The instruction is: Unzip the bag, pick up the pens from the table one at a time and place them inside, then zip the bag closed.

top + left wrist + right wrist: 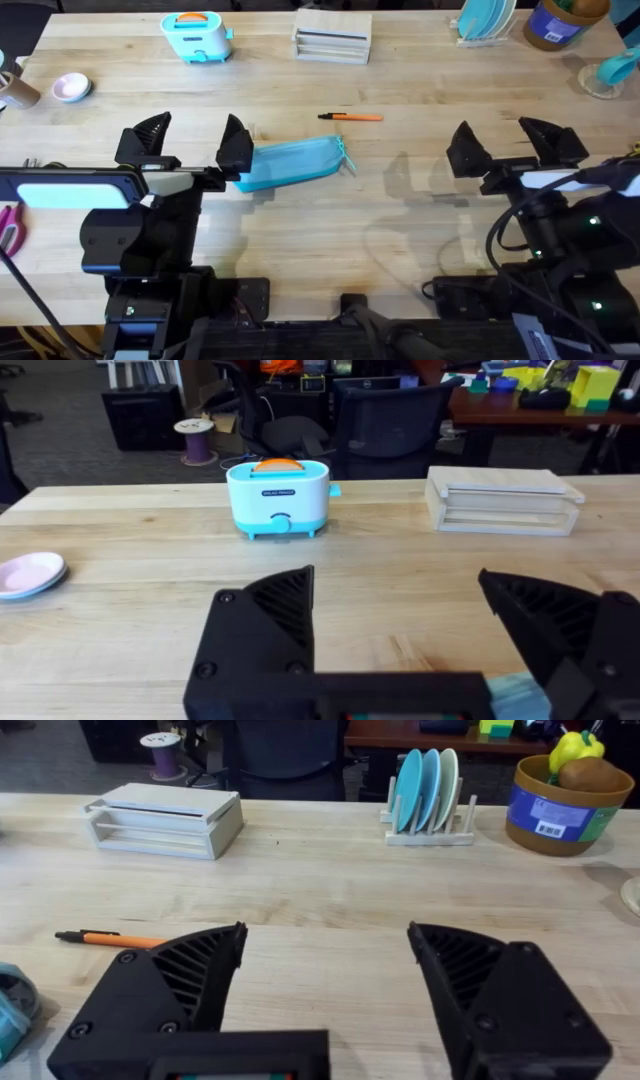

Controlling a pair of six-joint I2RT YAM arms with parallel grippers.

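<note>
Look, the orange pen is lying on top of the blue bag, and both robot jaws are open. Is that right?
Not quite. The orange pen lies on the bare table, apart from the blue bag, as the overhead view shows. Both jaws are open, as you said.

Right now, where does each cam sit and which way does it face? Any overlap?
Overhead: above the arm bases, looking down and forward at the table, bag and pen; both arms and open tools show.
Left wrist: on the left tool, facing the toaster and wooden rack; own fingers below.
Right wrist: on the right tool, facing the plate rack; own fingers below.
Shared: both wrist views see the wooden rack.
</note>
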